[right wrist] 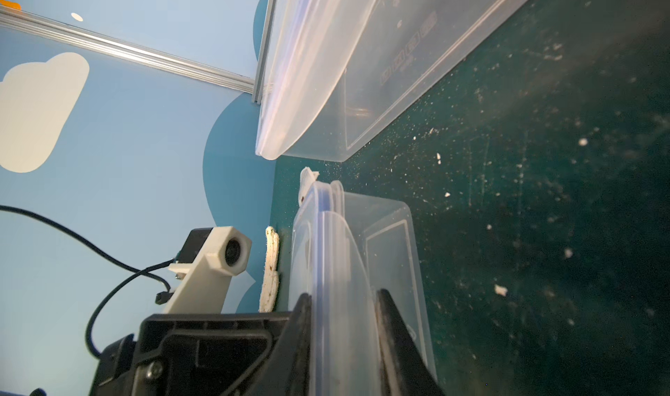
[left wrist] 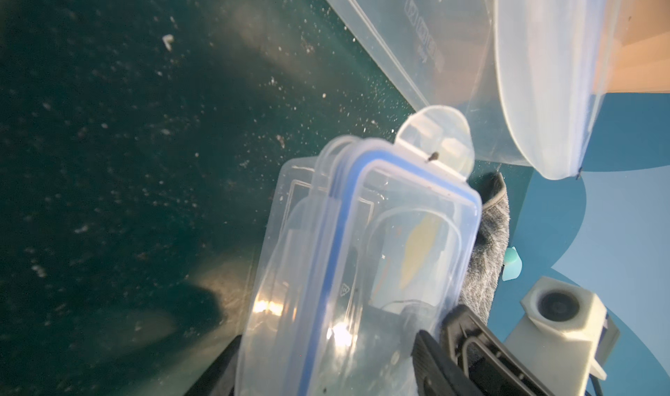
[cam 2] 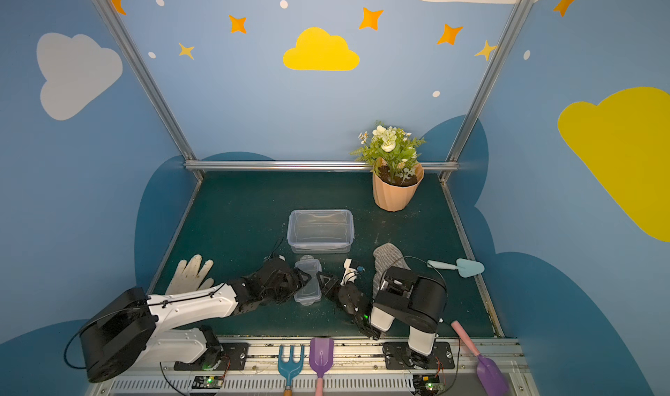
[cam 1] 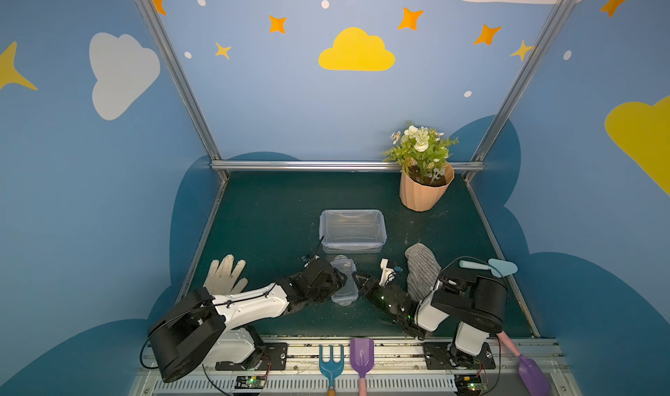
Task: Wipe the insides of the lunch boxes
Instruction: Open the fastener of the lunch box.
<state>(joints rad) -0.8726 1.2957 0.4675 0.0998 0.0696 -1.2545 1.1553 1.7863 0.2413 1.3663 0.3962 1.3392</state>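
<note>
We are finding the small box [right wrist: 395, 231] resting on the surface [cam 1: 272, 223] at front centre, between the two arms, with its lid [left wrist: 409, 238] seated on top.

The left gripper [left wrist: 326, 372] is spanning the small box across its width. Its jaws are standing wide, one against each long wall, not yet gripping the box.

The right gripper [right wrist: 344, 321] is meeting the box at its long right side. Its jaws are standing narrow, one on each side of the lid's long right edge, both touching it and pinching the lid.

The large box [cam 1: 348, 246] is sitting covered just behind the small box, apart from it. The cloth [cam 1: 420, 267] is lying beside the right arm, clear of both jaws.
</note>
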